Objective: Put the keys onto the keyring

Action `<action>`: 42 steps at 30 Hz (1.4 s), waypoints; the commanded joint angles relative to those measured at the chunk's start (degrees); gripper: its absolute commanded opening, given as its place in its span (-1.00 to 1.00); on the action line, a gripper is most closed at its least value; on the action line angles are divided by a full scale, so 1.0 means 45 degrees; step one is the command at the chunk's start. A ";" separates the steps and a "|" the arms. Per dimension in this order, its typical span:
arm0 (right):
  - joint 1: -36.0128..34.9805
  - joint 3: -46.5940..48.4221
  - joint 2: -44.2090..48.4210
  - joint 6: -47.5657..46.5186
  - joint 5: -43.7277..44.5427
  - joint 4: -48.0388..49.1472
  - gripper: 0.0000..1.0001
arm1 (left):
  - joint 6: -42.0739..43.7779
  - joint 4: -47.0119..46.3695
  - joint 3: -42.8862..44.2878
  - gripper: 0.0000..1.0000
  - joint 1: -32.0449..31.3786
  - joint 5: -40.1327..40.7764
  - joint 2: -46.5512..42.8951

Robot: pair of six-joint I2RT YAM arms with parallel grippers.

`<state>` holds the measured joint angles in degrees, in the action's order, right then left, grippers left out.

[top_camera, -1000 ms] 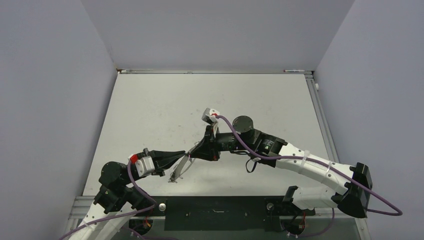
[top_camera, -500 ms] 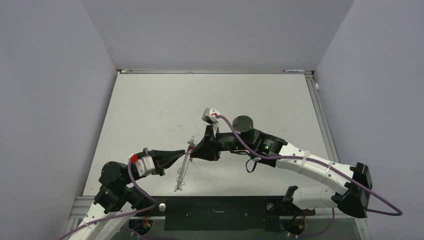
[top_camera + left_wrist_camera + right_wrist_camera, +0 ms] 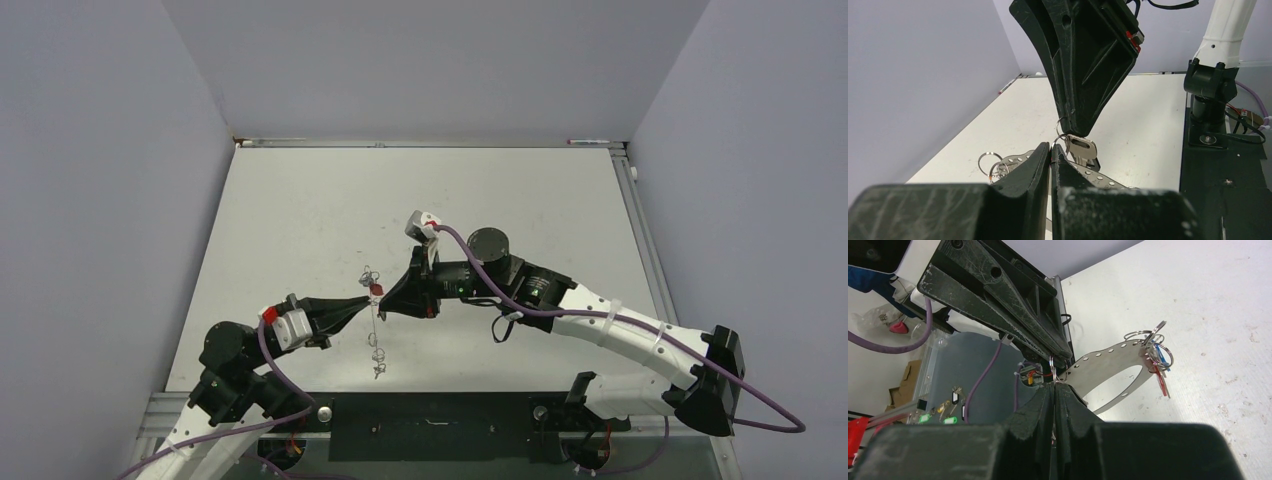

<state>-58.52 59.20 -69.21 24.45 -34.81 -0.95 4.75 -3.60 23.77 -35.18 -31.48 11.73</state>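
Observation:
The keyring (image 3: 375, 335) shows as a thin silver loop hanging almost edge-on between my two grippers. In the right wrist view the keyring (image 3: 1103, 362) is a perforated band with a blue key (image 3: 1159, 352) and a red key (image 3: 1160, 380) at its far end. The red key (image 3: 376, 289) also shows from above. My left gripper (image 3: 358, 304) (image 3: 1050, 148) is shut on a small wire ring. My right gripper (image 3: 388, 300) (image 3: 1054, 389) is shut on the small wire ring of a silver key (image 3: 1082, 148), tip to tip with the left gripper. Small rings (image 3: 989, 161) hang at the band's end.
The white table (image 3: 300, 200) has grey walls on three sides. A black rail (image 3: 430, 425) runs along its near edge. The right arm's base (image 3: 1209, 90) stands on that rail. Both arms meet above the near middle of the table.
The keyring has swung from slanting low and left to nearly straight up and down in the top view. Both gripper tips barely moved.

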 commanded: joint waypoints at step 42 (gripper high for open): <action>0.0095 0.1569 -0.0006 0.2372 0.8513 -0.1633 -0.90 | -0.0536 -0.1583 -0.0455 0.63 -0.0073 0.0807 -0.0477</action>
<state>-58.48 60.95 -70.37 28.62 -13.91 -5.74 5.04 -6.63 21.87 -35.27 -22.87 7.88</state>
